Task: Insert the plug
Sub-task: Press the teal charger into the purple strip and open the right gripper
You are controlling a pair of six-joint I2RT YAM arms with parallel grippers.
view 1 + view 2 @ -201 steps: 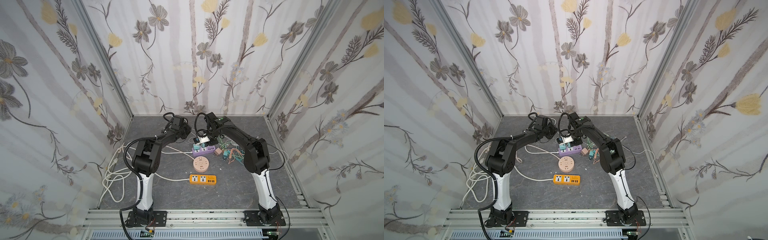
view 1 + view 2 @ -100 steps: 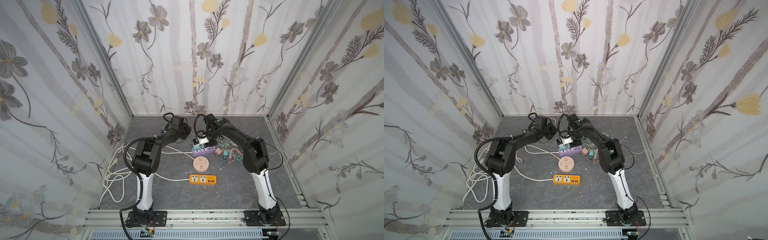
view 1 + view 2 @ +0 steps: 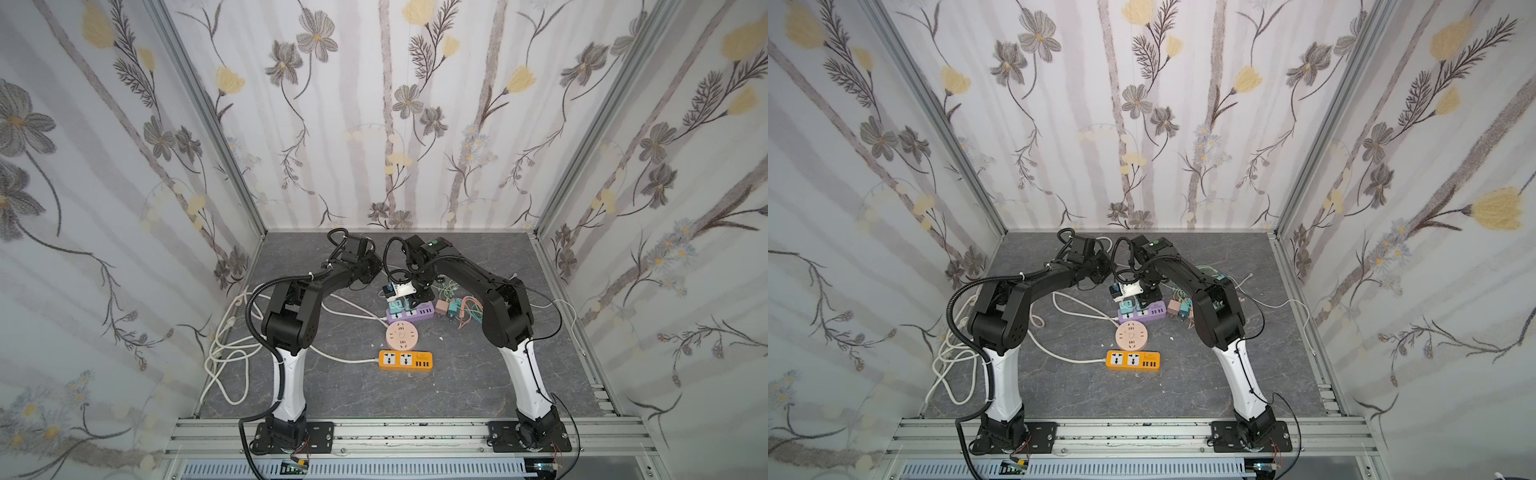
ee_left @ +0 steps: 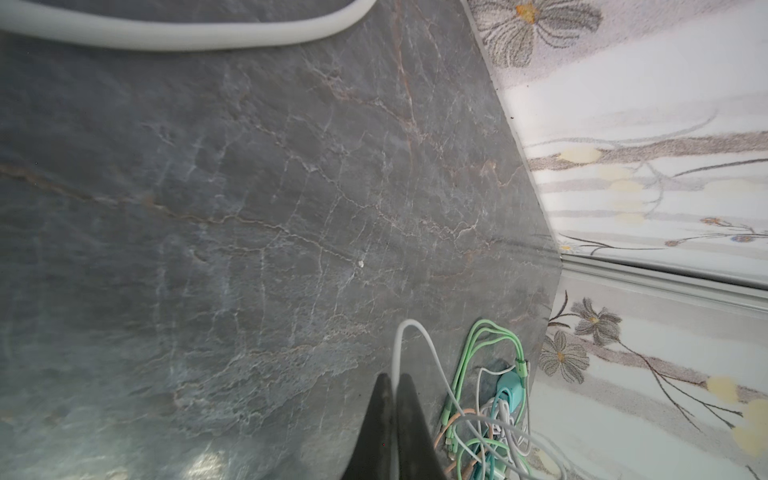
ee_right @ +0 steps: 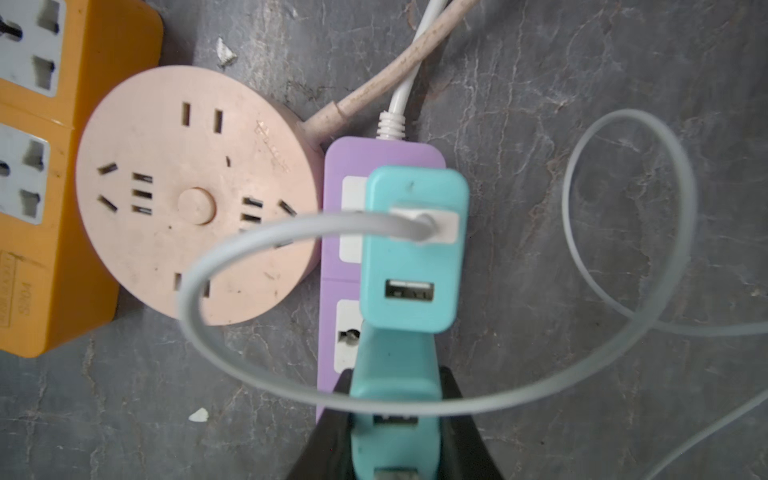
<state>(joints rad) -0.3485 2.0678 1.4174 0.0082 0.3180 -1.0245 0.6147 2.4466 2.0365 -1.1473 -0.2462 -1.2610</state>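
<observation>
1. The right gripper [image 5: 395, 374] has its black fingers [image 5: 332, 419] partly apart, clamped on the two sides of a teal plastic plug block [image 5: 392, 357]. The plug stands over the right-hand socket of the purple strip. Whether its prongs are seated cannot be told.
2. The left gripper [image 4: 392, 378] has its fingers pressed together, and a thin white cable [image 4: 417, 332] runs into the slit between them. It sits over bare table, left of and beyond the strip.
3. The dark grey stone-patterned tabletop [image 3: 457, 386] carries everything.
4. Loops of thick white cord [image 3: 224, 357] lie at the left edge.
5. An orange rectangular power strip [image 3: 406, 360] lies nearest of the sockets, mid-table.
6. The purple rectangular power strip [image 3: 409, 319] lies farther back, its white cord leaving from the left end.
7. A round pink plastic socket hub [image 3: 401, 336] sits between the two strips, touching the purple one in the right wrist view [image 5: 199, 195].
8. A tangle of green, salmon and white cables [image 3: 457, 305] with small chargers lies just right of the purple strip.
9. A second teal charger block [image 5: 415, 266] stands on the strip's left-hand socket, touching the held plug. A pale grey USB cable [image 5: 249, 237] is plugged into it.
</observation>
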